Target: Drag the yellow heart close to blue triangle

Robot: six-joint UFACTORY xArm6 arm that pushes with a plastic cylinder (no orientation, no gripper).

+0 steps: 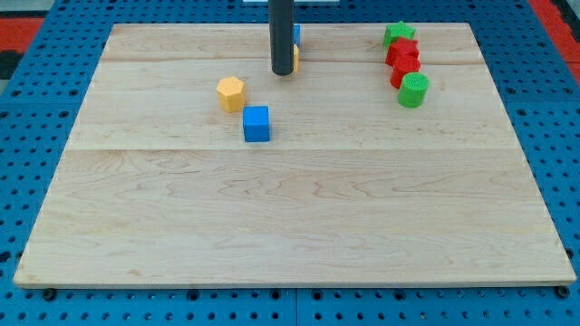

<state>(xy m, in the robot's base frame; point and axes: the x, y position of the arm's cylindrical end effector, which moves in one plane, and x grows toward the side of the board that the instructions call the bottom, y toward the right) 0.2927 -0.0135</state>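
My tip [283, 73] rests on the board near the view's top, left of centre. The rod hides most of two blocks behind it. A sliver of a yellow block [295, 60], probably the yellow heart, shows at the rod's right edge, touching or nearly touching the tip. A sliver of a blue block [295, 34], probably the blue triangle, shows just above it, also at the rod's right edge. The two slivers sit close together, and their shapes cannot be made out.
A yellow hexagon [231, 93] and a blue cube [256, 123] lie below and left of the tip. At the upper right, a green star [398, 34], two red blocks [403, 60] and a green cylinder [413, 90] form a column.
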